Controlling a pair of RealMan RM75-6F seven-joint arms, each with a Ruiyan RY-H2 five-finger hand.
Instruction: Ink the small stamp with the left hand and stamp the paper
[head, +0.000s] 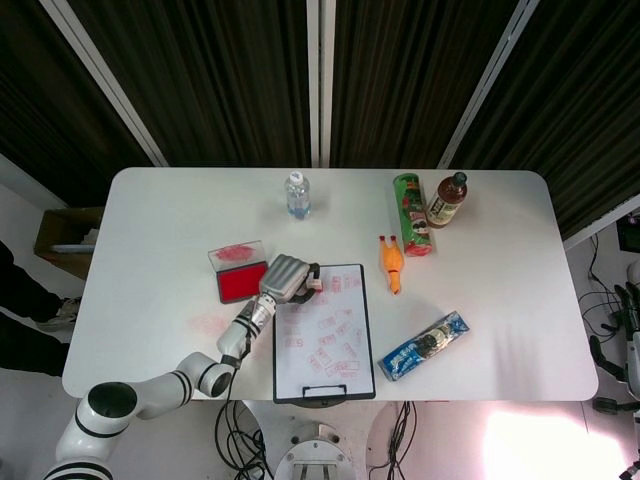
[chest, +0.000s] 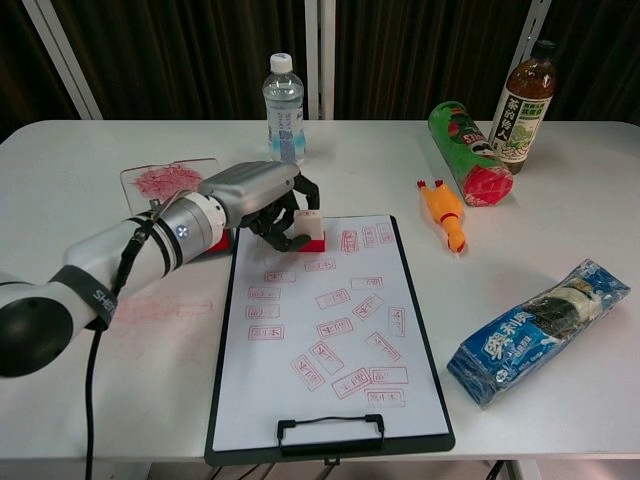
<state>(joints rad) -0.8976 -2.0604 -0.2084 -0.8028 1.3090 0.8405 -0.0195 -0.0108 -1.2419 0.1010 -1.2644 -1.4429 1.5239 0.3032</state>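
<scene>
We see a white table (head: 150, 230) with rounded corners, standing in front of dark curtains (head: 230, 70) split by pale vertical strips. The tabletop carries faint red smudges (chest: 160, 308) just beside our left forearm.

Our left hand (chest: 262, 200) hovers low over the top left corner of the paper (chest: 330, 330), its fingers (chest: 272, 232) curled downward around the small stamp (chest: 309, 229). The stamp is a pale block with a red base, and its base sits on the sheet right at the fingertips; the hand grips it from the left side. The paper is clipped to a black clipboard (chest: 432, 400), which stretches from under the hand toward the near table edge, and it is covered in many red rectangular stamp marks.

Directly behind the wrist lies the red ink pad (head: 241, 281), and its clear lid (chest: 160, 180), smeared red, rests just beyond that. Farther out past the fingers stands a water bottle (chest: 284, 105). Well off to the side beyond the clipboard we find a yellow rubber chicken (chest: 443, 212), a green can (chest: 463, 140) lying on its side, and a tea bottle (chest: 522, 105) standing upright. A blue snack packet (chest: 540, 330) lies near the clipboard's right edge.

Our right hand appears at the right edge of the head view.
</scene>
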